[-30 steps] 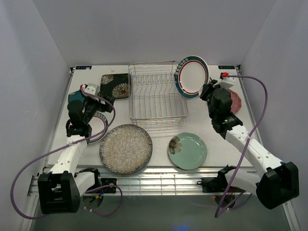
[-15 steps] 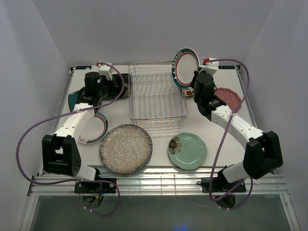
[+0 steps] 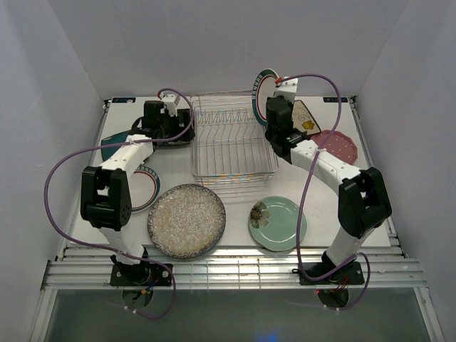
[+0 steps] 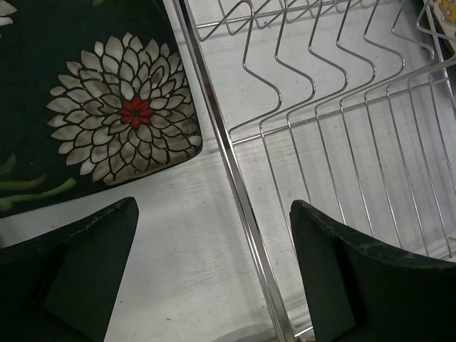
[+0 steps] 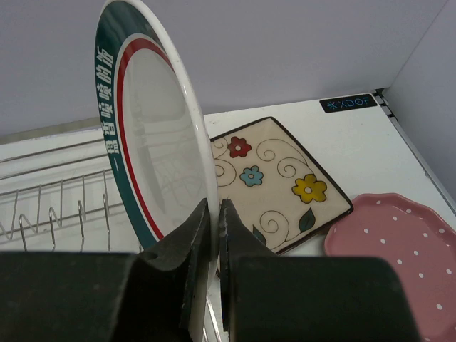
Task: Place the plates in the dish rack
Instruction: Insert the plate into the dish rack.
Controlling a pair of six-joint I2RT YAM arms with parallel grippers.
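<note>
Right gripper (image 5: 212, 214): clenched on rim of white teal-rimmed plate (image 5: 153, 135), upright above dish rack (image 3: 234, 173) far-right corner | left gripper (image 4: 214, 210): released | you hold the plate vertical, lower slowly between tines.

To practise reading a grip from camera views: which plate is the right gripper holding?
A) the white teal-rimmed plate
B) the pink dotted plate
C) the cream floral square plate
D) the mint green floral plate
A: the right gripper is shut on the rim of the upright white teal-rimmed plate, while the cream floral square plate and pink dotted plate lie flat on the table.
</note>
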